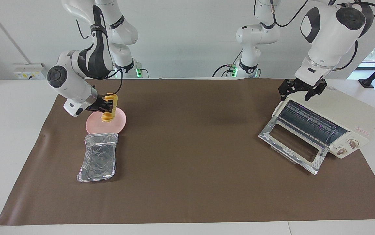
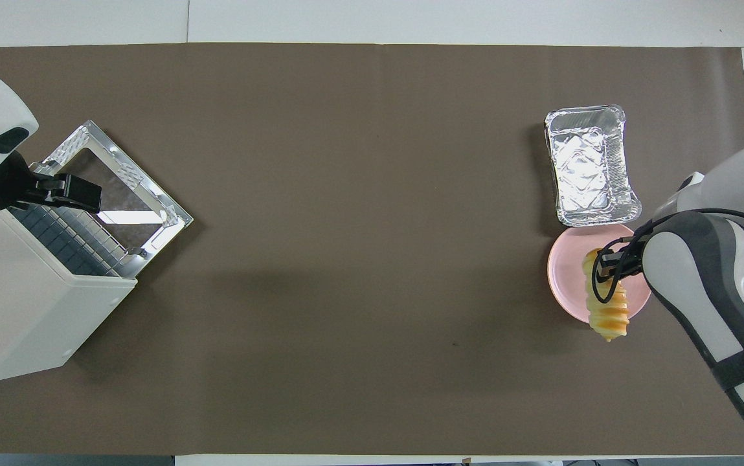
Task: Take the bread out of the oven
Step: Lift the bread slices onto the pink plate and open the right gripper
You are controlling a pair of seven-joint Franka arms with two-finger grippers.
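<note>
- The right gripper (image 1: pixel 106 106) (image 2: pixel 607 270) is up in the air over the pink plate (image 1: pixel 119 124) (image 2: pixel 564 272), its fingers clamped on the bread (image 1: pixel 109 108) (image 2: pixel 607 307).
- The bread is clear of the plate in the facing view, with its ridged yellow-orange roll hanging in one piece from the gripper.
- The pink plate is the landmark: it lies on the brown mat (image 1: pixel 190 147) (image 2: pixel 346 226) at the right arm's end of the table.
- The foil tray (image 1: pixel 98 157) (image 2: pixel 590 165) sits just beside the plate, farther from the robots than it, with nothing in it; whether the tray's rim touches the plate is not clear.
- The oven (image 1: pixel 335 122) (image 2: pixel 19 298) stands well apart from the plate, at the left arm's end of the table, its silver glass door (image 1: pixel 293 148) (image 2: pixel 116 188) dropped open and the wire rack (image 1: pixel 309 125) (image 2: pixel 67 239) showing with no bread on it.
- The left gripper (image 1: pixel 301 90) (image 2: pixel 64 191) waits over the top front edge of the oven, well apart from the plate, its fingers spread wide and holding nothing.
</note>
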